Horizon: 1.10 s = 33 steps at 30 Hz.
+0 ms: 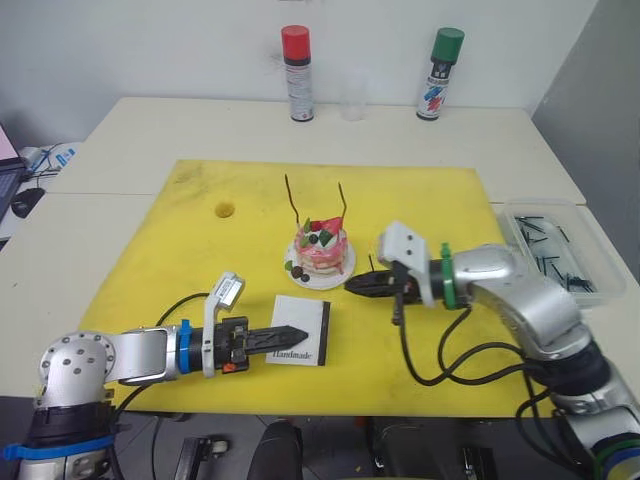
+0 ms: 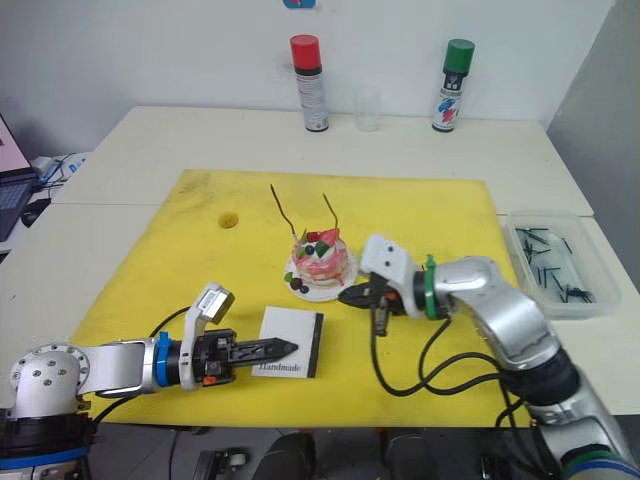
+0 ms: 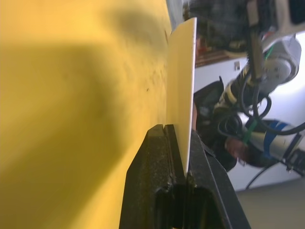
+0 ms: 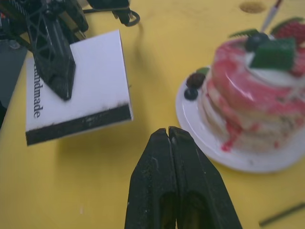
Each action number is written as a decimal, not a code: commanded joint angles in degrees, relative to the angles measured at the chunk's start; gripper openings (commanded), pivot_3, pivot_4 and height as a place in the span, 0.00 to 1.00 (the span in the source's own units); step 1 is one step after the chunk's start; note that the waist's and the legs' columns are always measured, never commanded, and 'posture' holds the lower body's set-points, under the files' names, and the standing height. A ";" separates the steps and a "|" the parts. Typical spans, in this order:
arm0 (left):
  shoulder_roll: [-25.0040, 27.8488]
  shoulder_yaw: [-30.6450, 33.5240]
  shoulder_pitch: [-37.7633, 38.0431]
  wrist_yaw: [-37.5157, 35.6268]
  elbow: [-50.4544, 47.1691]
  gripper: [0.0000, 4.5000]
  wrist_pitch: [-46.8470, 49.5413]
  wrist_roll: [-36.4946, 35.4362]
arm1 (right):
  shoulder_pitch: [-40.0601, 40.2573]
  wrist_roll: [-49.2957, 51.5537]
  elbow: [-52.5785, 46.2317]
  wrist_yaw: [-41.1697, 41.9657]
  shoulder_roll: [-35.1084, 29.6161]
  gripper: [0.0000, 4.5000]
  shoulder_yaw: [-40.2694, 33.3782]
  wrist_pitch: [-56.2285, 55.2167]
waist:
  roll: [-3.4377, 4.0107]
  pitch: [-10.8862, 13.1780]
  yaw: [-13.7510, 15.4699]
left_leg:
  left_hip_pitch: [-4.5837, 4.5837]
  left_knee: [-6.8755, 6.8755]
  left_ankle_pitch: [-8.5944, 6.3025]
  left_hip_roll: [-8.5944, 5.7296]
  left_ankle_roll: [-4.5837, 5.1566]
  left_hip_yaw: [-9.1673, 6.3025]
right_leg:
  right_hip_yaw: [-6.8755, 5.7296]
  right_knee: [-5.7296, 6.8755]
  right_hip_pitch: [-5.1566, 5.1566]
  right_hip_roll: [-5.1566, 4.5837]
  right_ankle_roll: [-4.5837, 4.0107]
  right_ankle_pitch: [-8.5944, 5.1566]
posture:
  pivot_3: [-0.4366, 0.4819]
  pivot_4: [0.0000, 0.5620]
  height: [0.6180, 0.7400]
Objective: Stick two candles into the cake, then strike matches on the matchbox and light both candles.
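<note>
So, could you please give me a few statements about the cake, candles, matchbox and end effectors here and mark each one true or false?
1. Both candles stand in the cake. True.
2. The left end effector grips the matchbox. True.
3. The right end effector is wide open. False: its fingers are shut together, with no match seen between them.
4. The matchbox lies inside the clear tray. False: it is on the yellow mat, near the cake.
5. A candle flame is burning. False: no flame shows on either candle.
</note>
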 commanded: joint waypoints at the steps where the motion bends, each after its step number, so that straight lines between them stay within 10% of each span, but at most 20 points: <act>1: -2.01 -4.12 2.11 5.93 -0.33 0.01 -3.84 -2.13 | 2.19 1.54 -3.10 0.72 -2.38 0.00 -1.54 -0.37 | 0.00 0.00 -0.09 | 0.02 0.00 0.00 0.00 0.00 0.01 | 0.02 0.00 -0.01 0.01 0.00 0.00 | 0.48 0.27 1.00; 6: -3.29 -7.05 3.99 8.98 0.07 0.01 -6.67 -0.77 | 4.35 0.19 -2.62 -0.40 -2.56 0.00 0.53 -1.97 | 0.03 -0.02 -0.14 | 0.09 0.01 0.00 0.00 0.00 0.05 | 0.07 0.04 0.02 0.04 0.00 0.00 | 0.48 0.27 1.00; 12: -2.61 -9.54 3.86 9.22 1.91 0.38 -6.81 -1.78 | 2.77 -4.47 2.44 -1.42 -0.04 0.00 6.66 -5.81 | 0.05 -0.04 -0.13 | 0.11 0.03 0.01 -0.02 0.00 0.09 | 0.09 0.04 0.04 0.04 0.00 0.00 | 0.48 0.27 1.00; 33: -2.42 -11.32 3.91 9.01 3.87 0.38 -8.12 -1.21 | 0.55 -9.23 4.62 1.10 3.76 0.00 14.73 -9.42 | 0.21 -0.18 -0.11 | 0.12 0.03 0.01 -0.03 0.00 0.07 | 0.07 0.03 0.05 0.04 0.00 0.01 | 0.48 0.27 1.00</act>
